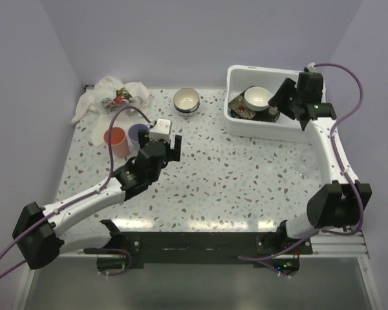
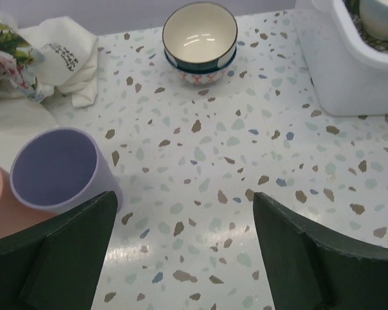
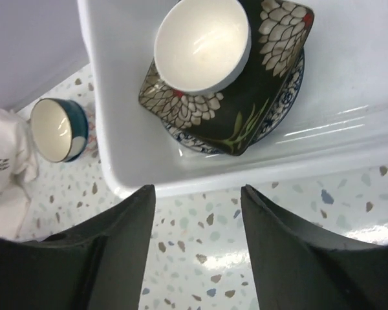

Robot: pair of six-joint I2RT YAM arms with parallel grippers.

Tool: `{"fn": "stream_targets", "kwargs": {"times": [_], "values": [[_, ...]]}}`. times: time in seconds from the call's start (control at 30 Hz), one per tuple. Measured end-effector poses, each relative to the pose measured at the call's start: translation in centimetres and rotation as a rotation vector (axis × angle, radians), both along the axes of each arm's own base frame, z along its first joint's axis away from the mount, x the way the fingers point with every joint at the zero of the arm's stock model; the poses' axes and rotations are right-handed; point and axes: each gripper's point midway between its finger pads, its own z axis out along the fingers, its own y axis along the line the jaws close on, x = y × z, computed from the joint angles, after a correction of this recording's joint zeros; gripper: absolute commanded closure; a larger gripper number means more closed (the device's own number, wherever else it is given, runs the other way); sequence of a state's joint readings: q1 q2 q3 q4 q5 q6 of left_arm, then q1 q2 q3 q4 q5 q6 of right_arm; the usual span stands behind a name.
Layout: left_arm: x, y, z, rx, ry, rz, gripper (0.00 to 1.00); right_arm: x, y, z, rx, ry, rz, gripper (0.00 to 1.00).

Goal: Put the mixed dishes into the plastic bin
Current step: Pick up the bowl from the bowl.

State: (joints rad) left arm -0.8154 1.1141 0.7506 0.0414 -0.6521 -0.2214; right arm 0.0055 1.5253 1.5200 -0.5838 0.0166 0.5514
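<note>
The white plastic bin (image 1: 240,123) stands at the back right; it also shows in the right wrist view (image 3: 116,110). In it a cream bowl (image 3: 202,44) sits on a dark floral square plate (image 3: 246,106), which lies on a blue-patterned plate (image 3: 286,102). A blue-rimmed bowl (image 1: 186,100) stands on the table, also in the left wrist view (image 2: 200,40). An orange cup (image 1: 116,141) and a purple cup (image 1: 138,134) stand at the left. My left gripper (image 1: 169,143) is open and empty beside the purple cup (image 2: 57,168). My right gripper (image 1: 286,103) is open and empty above the bin's near edge.
A white cloth with a red-green print (image 1: 114,97) lies crumpled at the back left corner. Purple walls close the table on three sides. Purple cables run along both arms.
</note>
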Motion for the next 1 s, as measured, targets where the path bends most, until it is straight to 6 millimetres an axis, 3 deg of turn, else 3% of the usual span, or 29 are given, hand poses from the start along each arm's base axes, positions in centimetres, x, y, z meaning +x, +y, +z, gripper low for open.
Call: {"fn": "stream_targets", "kwargs": {"times": [0.13, 0.3, 0.43, 0.53, 0.67, 0.8, 1.0], "values": [[2.6, -1.7, 3.0, -0.041, -0.007, -0.003, 0.09, -4.0, 0.9, 0.3, 0.029, -0.054, 0.039, 0.2], [6.8, -2.9, 6.3, -0.1, -0.019, 0.015, 0.09, -8.3, 2.5, -1.6, 0.085, -0.065, 0.102, 0.05], [10.9, -3.6, 6.5, -0.126, 0.016, 0.04, 0.09, -10.8, 3.7, -3.0, 0.122, -0.057, 0.154, 0.02], [13.9, -3.9, 5.3, -0.132, 0.063, 0.059, 0.1, -12.2, 4.2, -3.1, 0.137, -0.077, 0.184, 0.02], [17.8, -3.0, 2.1, -0.137, 0.149, 0.111, 0.13, -13.5, 4.6, -2.5, 0.145, -0.11, 0.211, 0.02], [20.8, -1.9, -1.0, -0.153, 0.214, 0.162, 0.17, -14.0, 5.2, -2.0, 0.149, -0.128, 0.239, 0.02], [24.4, -1.1, -6.0, -0.176, 0.294, 0.194, 0.31, -14.7, 6.4, -2.6, 0.161, -0.113, 0.3, 0.02]]}}
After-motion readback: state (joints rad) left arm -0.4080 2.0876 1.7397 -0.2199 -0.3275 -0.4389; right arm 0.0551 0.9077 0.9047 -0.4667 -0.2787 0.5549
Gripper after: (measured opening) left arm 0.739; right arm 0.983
